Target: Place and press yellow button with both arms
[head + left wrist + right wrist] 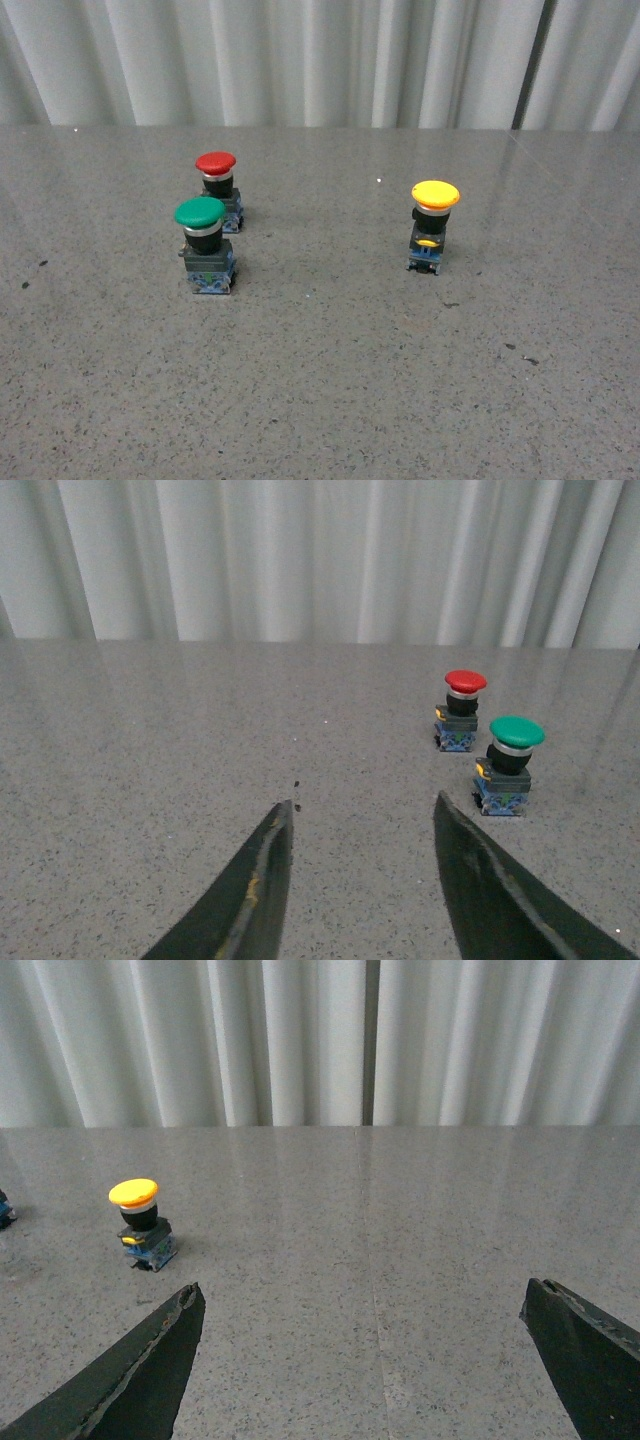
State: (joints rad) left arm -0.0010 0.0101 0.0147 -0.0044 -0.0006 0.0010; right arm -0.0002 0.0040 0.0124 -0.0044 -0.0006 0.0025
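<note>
The yellow button (pixel 434 224) stands upright on the grey speckled table, right of centre in the front view, with its yellow cap on top and a blue-grey base. It also shows in the right wrist view as the yellow button (pixel 141 1222), far from my right gripper (pixel 362 1300), which is open with nothing between its fingers. My left gripper (pixel 364 808) is open over bare table and holds nothing. Neither arm shows in the front view.
A green-capped button (pixel 205 244) and a red-capped button (pixel 219 188) stand close together on the left of the table (pixel 330 380). In the left wrist view the green-capped button (pixel 509 765) lies just beyond one finger. White curtains (pixel 320 60) hang behind the far edge.
</note>
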